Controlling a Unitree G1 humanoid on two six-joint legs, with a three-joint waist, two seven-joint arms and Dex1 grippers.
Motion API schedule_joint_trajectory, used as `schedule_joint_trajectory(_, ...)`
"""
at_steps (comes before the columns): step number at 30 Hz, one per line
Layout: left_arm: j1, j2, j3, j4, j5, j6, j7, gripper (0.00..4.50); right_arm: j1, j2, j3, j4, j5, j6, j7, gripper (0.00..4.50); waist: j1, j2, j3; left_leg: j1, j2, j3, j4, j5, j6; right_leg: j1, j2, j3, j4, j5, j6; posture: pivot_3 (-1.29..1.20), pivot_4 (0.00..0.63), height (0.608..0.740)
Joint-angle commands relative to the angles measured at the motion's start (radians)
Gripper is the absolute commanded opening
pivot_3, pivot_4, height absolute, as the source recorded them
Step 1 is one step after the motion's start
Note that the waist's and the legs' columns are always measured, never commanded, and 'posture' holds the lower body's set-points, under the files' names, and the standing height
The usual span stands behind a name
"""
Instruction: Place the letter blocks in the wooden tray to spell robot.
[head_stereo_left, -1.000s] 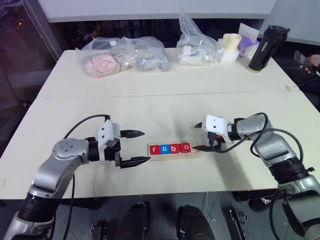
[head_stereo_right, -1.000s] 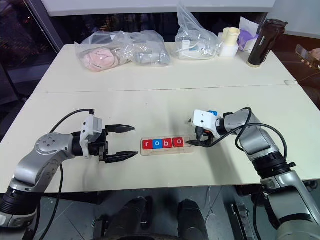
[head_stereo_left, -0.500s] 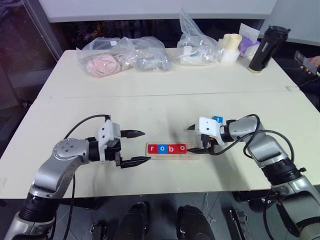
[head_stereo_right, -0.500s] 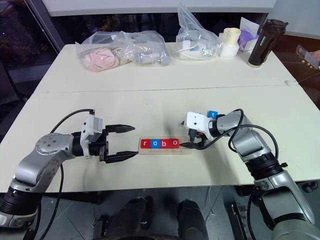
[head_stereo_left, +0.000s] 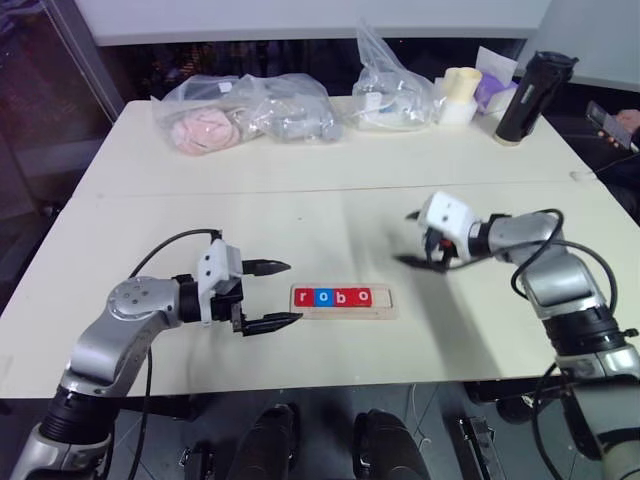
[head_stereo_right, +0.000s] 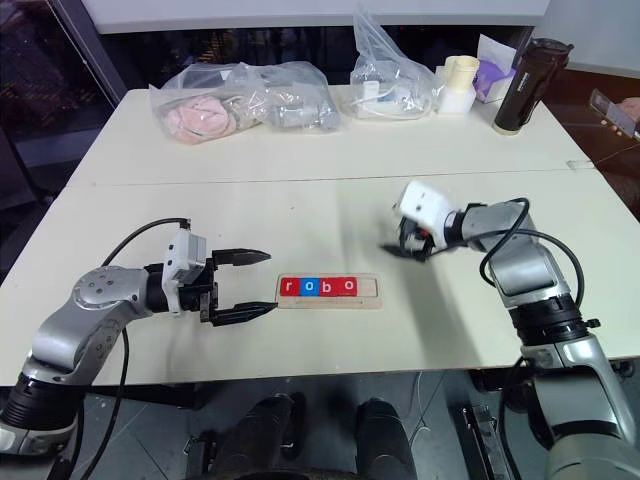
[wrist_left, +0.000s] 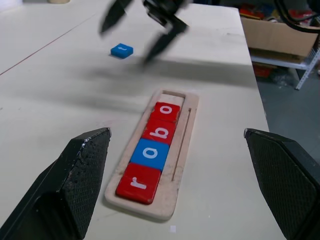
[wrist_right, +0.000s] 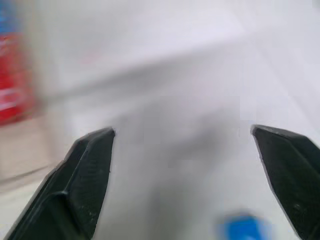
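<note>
Four letter blocks (wrist_left: 150, 152) spelling "robo" sit in the wooden tray (head_stereo_left: 342, 299) mid-worktop (head_stereo_left: 300, 160), last slot empty. The blue block (wrist_left: 122, 50) lies at two o'clock, the spread right pincer (head_stereo_left: 417, 240) above; left pincer (head_stereo_left: 270, 295), spread, waits at nine o'clock.

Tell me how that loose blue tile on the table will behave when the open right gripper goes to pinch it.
The blue tile looks flat and rigid, so it probably won't flex, roll or tip. It lies low on the smooth table, so the right gripper may skid it sideways. It is likely light, like the four tiles in the wooden tray.
</note>
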Motion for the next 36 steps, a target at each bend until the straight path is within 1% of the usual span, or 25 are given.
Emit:
schedule_joint_trajectory(1,-0.013,-0.003,-0.008,-0.014,0.002,-0.015,-0.002,4.5,-0.005,0.066,-0.078,-0.002,-0.017,0.132,-0.2,4.45,0.001,0.0,0.0,0.0,0.0,0.0,0.0,0.0,0.0,0.0,0.0,0.0,0.0,0.0,0.0,0.0,0.15,0.725)
schedule_joint_trajectory(2,-0.014,-0.004,-0.009,-0.014,0.002,-0.015,-0.001,4.5,-0.005,0.082,-0.091,-0.002,-0.02,0.18,-0.24,4.45,0.001,0.0,0.0,0.0,0.0,0.0,0.0,0.0,0.0,0.0,0.0,0.0,0.0,0.0,0.0,0.0,0.15,0.725)
schedule_joint_trajectory(3,-0.016,-0.004,-0.01,-0.012,0.002,-0.015,-0.002,4.5,-0.007,0.118,-0.12,0.006,-0.032,0.253,-0.325,4.45,0.001,0.0,0.0,0.0,0.0,0.0,0.0,0.0,0.0,0.0,0.0,0.0,0.0,0.0,0.0,0.0,0.15,0.725)
schedule_joint_trajectory(6,-0.023,-0.004,-0.013,-0.004,0.002,-0.017,-0.005,4.5,-0.011,0.203,-0.189,0.003,-0.052,0.419,-0.509,4.45,0.002,0.0,0.0,0.0,-0.001,0.0,0.0,0.0,0.0,0.0,0.0,0.0,0.0,0.0,0.0,0.0,0.15,0.725)
schedule_joint_trajectory(9,-0.03,-0.005,-0.015,0.002,0.002,-0.018,-0.006,4.5,-0.005,0.275,-0.229,-0.039,-0.071,0.569,-0.636,4.45,0.001,0.0,0.0,0.0,-0.001,0.0,0.0,0.0,0.0,-0.001,0.001,0.0,0.0,0.0,0.0,0.0,0.15,0.725)
schedule_joint_trajectory(12,-0.035,-0.008,-0.018,0.006,0.003,-0.019,-0.006,4.5,0.013,0.347,-0.246,-0.097,-0.064,0.669,-0.706,4.45,-0.002,0.001,-0.001,0.0,-0.001,0.0,0.0,0.0,0.0,-0.001,0.002,0.001,0.001,0.0,0.0,0.0,0.15,0.725)
schedule_joint_trajectory(16,-0.037,-0.012,-0.023,0.009,0.007,-0.022,-0.004,4.5,0.037,0.41,-0.253,-0.127,-0.049,0.733,-0.757,4.45,-0.006,0.001,-0.001,0.0,0.0,0.0,0.0,0.0,0.0,-0.001,0.003,0.001,0.002,0.0,0.0,0.0,0.15,0.725)
schedule_joint_trajectory(19,-0.039,-0.014,-0.022,0.011,0.011,-0.025,-0.002,4.5,0.039,0.464,-0.292,-0.133,-0.04,0.782,-0.807,4.45,-0.008,0.001,-0.001,0.001,0.0,0.0,0.0,0.0,0.0,0.0,0.003,0.001,0.002,0.0,0.0,0.0,0.15,0.725)
schedule_joint_trajectory(23,-0.04,-0.018,-0.023,0.01,0.014,-0.026,0.003,4.5,0.038,0.5,-0.325,-0.148,-0.024,0.813,-0.836,4.45,-0.01,0.001,-0.002,0.001,0.0,0.0,0.0,0.0,0.0,0.0,0.004,0.0,0.002,0.0,0.0,0.0,0.15,0.725)
schedule_joint_trajectory(25,-0.039,-0.021,-0.023,0.01,0.015,-0.026,0.007,4.5,0.036,0.498,-0.324,-0.147,-0.017,0.802,-0.838,3.93,-0.014,0.001,-0.002,0.001,0.0,0.0,0.0,0.0,0.0,0.0,0.004,0.0,0.002,0.0,0.0,0.0,0.15,0.725)
schedule_joint_trajectory(26,-0.038,-0.022,-0.023,0.01,0.016,-0.027,0.008,4.5,0.034,0.496,-0.324,-0.142,-0.011,0.795,-0.836,3.56,-0.016,0.001,-0.002,0.001,0.0,0.0,0.0,0.0,0.0,0.0,0.004,0.0,0.002,0.0,0.0,0.0,0.15,0.725)
schedule_joint_trajectory(29,-0.037,-0.027,-0.024,0.012,0.019,-0.027,0.01,4.5,0.027,0.476,-0.311,-0.121,-0.003,0.763,-0.833,2.16,-0.019,0.001,-0.002,0.001,0.0,0.0,0.0,0.0,0.0,0.0,0.004,0.0,0.002,0.0,0.0,0.0,0.15,0.725)
schedule_joint_trajectory(30,-0.038,-0.029,-0.024,0.012,0.02,-0.027,0.01,4.5,0.026,0.467,-0.303,-0.116,0.0,0.754,-0.827,1.55,-0.019,0.001,-0.002,0.001,0.0,0.0,0.0,0.0,0.0,0.0,0.004,0.0,0.002,0.0,0.0,0.0,0.15,0.725)
schedule_joint_trajectory(31,-0.038,-0.031,-0.024,0.012,0.021,-0.028,0.01,4.5,0.026,0.463,-0.302,-0.115,0.005,0.755,-0.826,1.16,-0.019,0.001,-0.002,0.001,0.0,0.0,0.0,0.0,0.0,0.001,0.004,0.0,0.002,0.0,0.0,0.0,0.15,0.725)
schedule_joint_trajectory(33,-0.037,-0.034,-0.027,0.013,0.023,-0.029,0.01,4.5,0.036,0.445,-0.288,-0.138,0.011,0.776,-0.814,1.12,-0.02,0.001,-0.002,0.001,0.0,0.0,0.0,0.0,0.0,0.001,0.004,0.0,0.002,0.0,0.0,0.0,0.15,0.725)
schedule_joint_trajectory(36,-0.038,-0.038,-0.027,0.014,0.025,-0.031,0.009,4.5,0.077,0.411,-0.273,-0.228,0.017,0.856,-0.799,1.12,-0.016,0.001,-0.002,0.001,0.0,0.0,0.0,0.0,0.0,0.001,0.004,0.0,0.002,0.0,0.0,0.0,0.15,0.725)
